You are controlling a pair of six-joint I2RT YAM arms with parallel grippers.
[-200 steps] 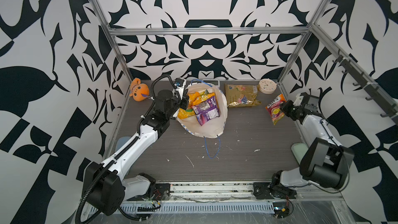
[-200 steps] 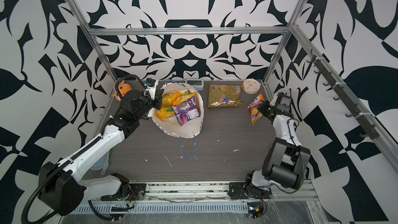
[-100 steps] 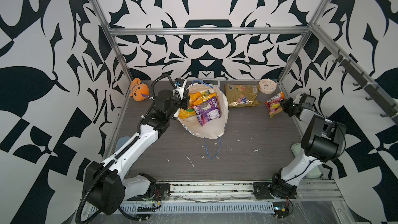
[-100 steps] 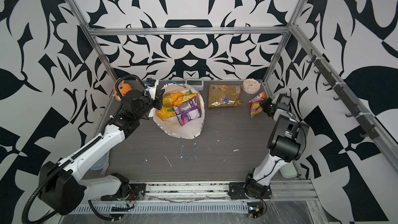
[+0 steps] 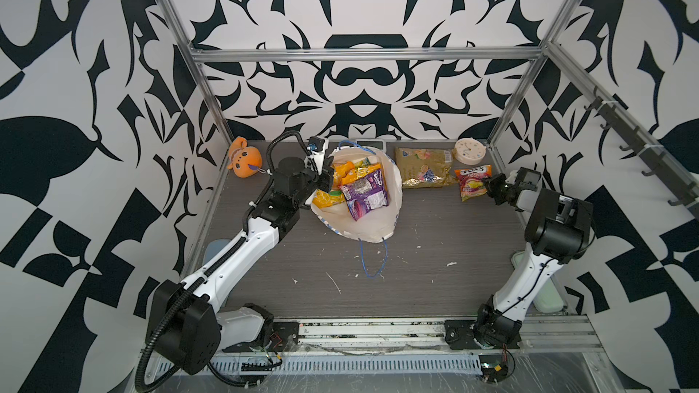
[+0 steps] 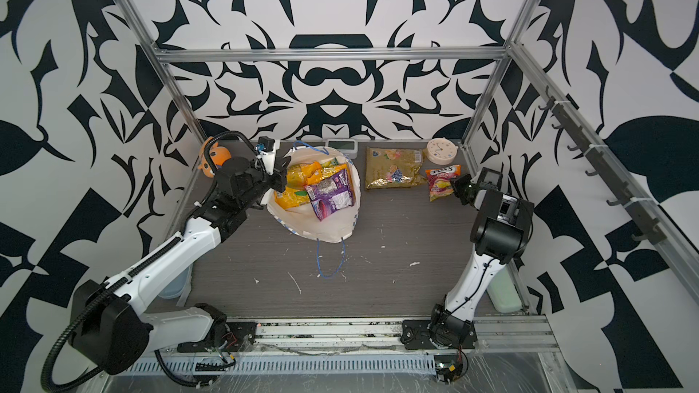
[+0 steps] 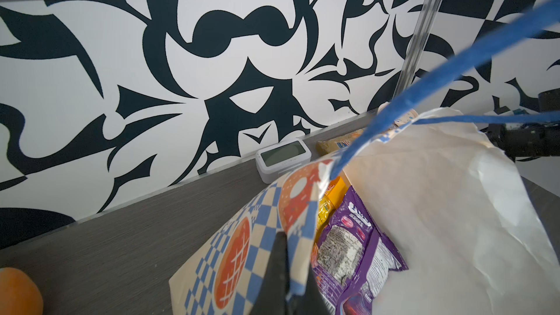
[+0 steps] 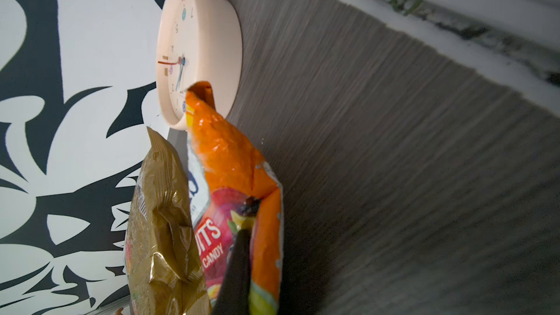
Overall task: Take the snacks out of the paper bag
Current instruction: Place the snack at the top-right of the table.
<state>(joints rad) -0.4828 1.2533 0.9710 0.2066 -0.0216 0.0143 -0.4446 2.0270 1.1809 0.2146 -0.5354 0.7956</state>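
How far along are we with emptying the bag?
Done: the large gold foil packet lies on the table outside the white paper bag. In hand: the right pincer is shut on the red-pink FOX'S packet beside it; the left pincer pinches the bag's rim. Left: the purple packet and two orange-yellow packets inside; possibly more beneath.

Black-and-white swirls all over the walls [image 5: 359, 88], grey wood grain on the table [image 5: 435, 258]. The paper bag [image 5: 363, 226] shows plain cream inside; its outside, in the left wrist view, is blue-and-white checks with orange-red rounds. Cord handle [image 5: 372, 258] — bright blue. Purple packet [image 5: 365, 192], yellow-orange packets [image 5: 328, 199], shiny gold packet [image 5: 423, 166], red-pink packet [image 5: 472, 183] with an orange top. Clock [image 5: 469, 151] — cream. Plush toy [image 5: 246, 158], orange.
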